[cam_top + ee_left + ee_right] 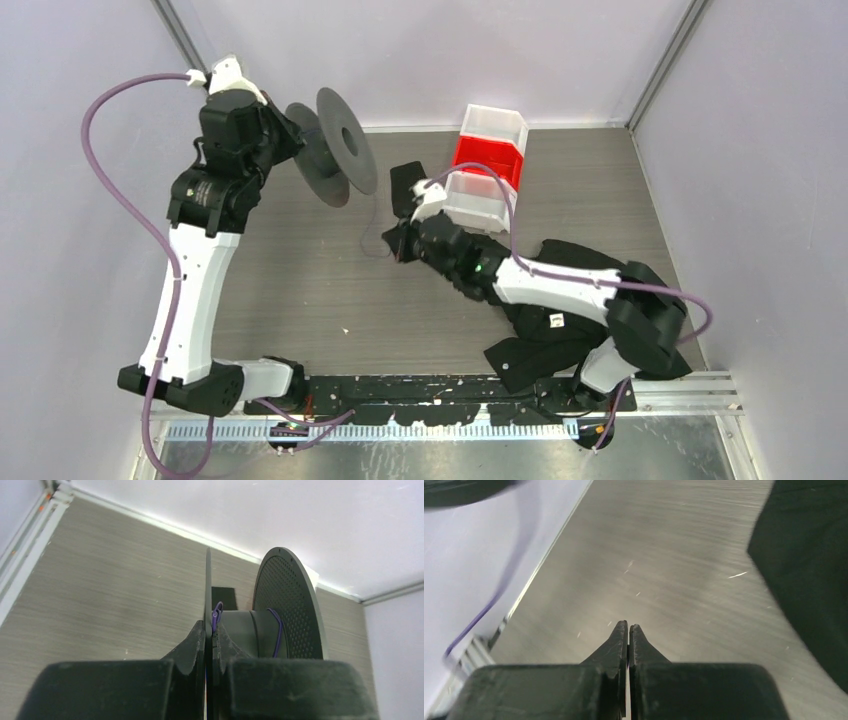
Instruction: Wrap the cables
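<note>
Here the left hand [209, 635] clamps one flange of the dark grey reel [340, 145]. Its thread-thin dark cable [366, 225] runs through the air in a slack curve to the fingertips of the closed right hand [393, 243].

Far L: reel [338, 146] at L gripper [292, 135] — bins [492, 150] far centre-R, garment [540, 345] near R on table [300, 290]

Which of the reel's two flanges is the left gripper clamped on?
The left-hand flange in the wrist view, seen edge-on, pinched in the left gripper; the perforated flange to its right stands free.
</note>
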`<act>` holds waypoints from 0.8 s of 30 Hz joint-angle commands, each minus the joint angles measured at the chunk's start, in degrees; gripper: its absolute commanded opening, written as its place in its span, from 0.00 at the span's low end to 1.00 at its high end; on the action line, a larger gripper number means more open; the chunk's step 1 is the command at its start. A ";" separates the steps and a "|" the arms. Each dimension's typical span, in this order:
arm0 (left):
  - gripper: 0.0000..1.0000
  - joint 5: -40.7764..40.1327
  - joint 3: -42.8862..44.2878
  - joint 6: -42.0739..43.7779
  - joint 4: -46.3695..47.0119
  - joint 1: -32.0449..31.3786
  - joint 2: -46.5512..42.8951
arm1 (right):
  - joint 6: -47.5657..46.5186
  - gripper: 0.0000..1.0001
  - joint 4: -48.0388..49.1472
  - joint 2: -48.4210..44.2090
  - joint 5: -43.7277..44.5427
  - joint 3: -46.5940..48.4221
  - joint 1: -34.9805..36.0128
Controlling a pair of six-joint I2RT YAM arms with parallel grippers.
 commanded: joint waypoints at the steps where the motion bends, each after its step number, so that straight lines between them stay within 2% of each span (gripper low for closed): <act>1: 0.00 -8.78 -3.82 -2.13 9.71 -0.66 -0.32 | -14.94 0.01 -13.18 -9.47 13.93 3.85 9.31; 5: 0.00 -12.58 -7.56 0.59 10.44 -2.83 1.25 | -21.72 0.01 -19.37 -12.84 13.12 10.55 13.30; 13: 0.01 -8.41 -12.25 9.05 9.47 -5.90 2.29 | -35.59 0.00 -25.62 -11.13 11.30 25.96 13.29; 20: 0.01 -0.34 -14.27 14.97 6.53 -6.12 0.45 | -37.95 0.00 -22.94 -7.63 2.67 30.74 5.29; 24: 0.00 7.11 -14.54 18.45 3.67 -6.12 0.40 | -36.70 0.00 -21.03 -4.93 -0.83 33.08 1.31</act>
